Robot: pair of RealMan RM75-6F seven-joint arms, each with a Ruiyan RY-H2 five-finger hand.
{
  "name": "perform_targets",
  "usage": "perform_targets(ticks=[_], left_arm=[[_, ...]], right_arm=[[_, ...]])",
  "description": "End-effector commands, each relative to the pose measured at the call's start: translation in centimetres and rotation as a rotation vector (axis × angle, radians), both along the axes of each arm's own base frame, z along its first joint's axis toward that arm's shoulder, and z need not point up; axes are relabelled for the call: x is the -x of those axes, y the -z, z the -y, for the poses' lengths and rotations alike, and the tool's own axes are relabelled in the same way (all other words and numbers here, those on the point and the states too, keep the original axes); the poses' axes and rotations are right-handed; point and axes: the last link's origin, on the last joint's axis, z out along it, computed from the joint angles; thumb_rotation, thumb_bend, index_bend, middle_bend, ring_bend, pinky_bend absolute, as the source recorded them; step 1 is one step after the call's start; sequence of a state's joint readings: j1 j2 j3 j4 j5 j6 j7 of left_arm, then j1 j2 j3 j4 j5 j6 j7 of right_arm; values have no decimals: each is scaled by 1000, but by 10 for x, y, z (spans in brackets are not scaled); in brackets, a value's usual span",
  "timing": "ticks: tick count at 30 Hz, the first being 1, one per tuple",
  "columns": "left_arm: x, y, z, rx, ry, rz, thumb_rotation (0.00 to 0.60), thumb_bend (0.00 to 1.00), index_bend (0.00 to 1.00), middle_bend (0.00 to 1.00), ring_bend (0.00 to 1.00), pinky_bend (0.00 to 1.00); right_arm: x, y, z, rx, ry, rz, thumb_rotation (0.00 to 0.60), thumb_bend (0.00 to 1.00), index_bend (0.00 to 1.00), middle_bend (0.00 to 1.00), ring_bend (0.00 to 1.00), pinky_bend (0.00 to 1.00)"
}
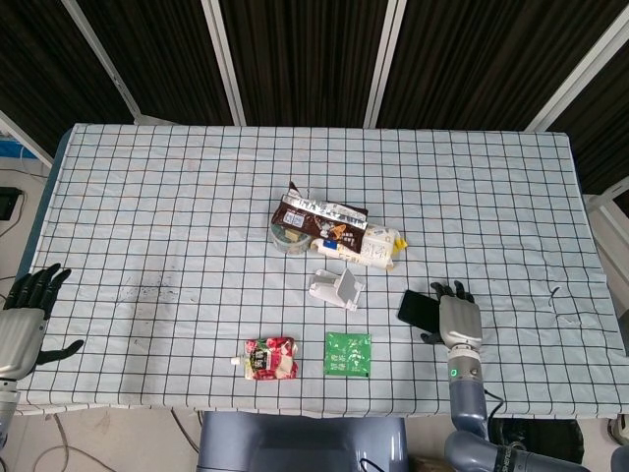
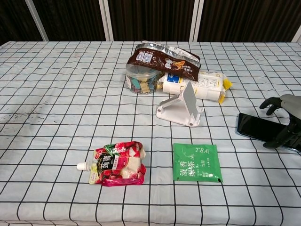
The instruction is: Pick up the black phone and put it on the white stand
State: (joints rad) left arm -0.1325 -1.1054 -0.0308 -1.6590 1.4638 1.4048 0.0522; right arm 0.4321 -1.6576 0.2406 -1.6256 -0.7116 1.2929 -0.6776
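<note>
The black phone (image 1: 417,309) (image 2: 255,126) lies flat on the checked cloth, right of the white stand (image 1: 336,289) (image 2: 181,111). The stand is upright with its grey plate tilted back and nothing on it. My right hand (image 1: 458,317) (image 2: 284,120) is over the phone's right end, fingers spread above it and the thumb (image 2: 276,140) low at its near edge. The phone is not lifted. My left hand (image 1: 22,322) rests open at the table's left edge, far from both; the chest view does not show it.
Behind the stand lie a brown snack bag (image 1: 319,215) on a clear tub (image 2: 140,81) and a white-yellow packet (image 2: 200,85). A green tea sachet (image 2: 196,162) and a red drink pouch (image 2: 117,163) sit near the front edge.
</note>
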Motion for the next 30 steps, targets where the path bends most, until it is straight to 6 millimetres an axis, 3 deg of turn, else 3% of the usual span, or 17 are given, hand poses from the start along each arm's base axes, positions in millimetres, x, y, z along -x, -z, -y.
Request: perform_targets(ticks=[1,9,19,30], left_arm=[[0,0,0,0,0,1,600,0,0,0,0,0],[0,0,0,1,-3,3,600,0,0,0,0,0],[0,0,0,2,-8,7,600,0,0,0,0,0],[0,0,0,1,-7,8,600,0,0,0,0,0]], right_arm=[[1,0,2,5,4,-1,600,219,232,252,0,158],[3,1,5,2,19,-1,600,223,241,259,1,158],[6,4,7,-7,25,-10,600,244,326,328,46,158],[9,7,4,-9,19,-22,600,277,547,525,171,158]])
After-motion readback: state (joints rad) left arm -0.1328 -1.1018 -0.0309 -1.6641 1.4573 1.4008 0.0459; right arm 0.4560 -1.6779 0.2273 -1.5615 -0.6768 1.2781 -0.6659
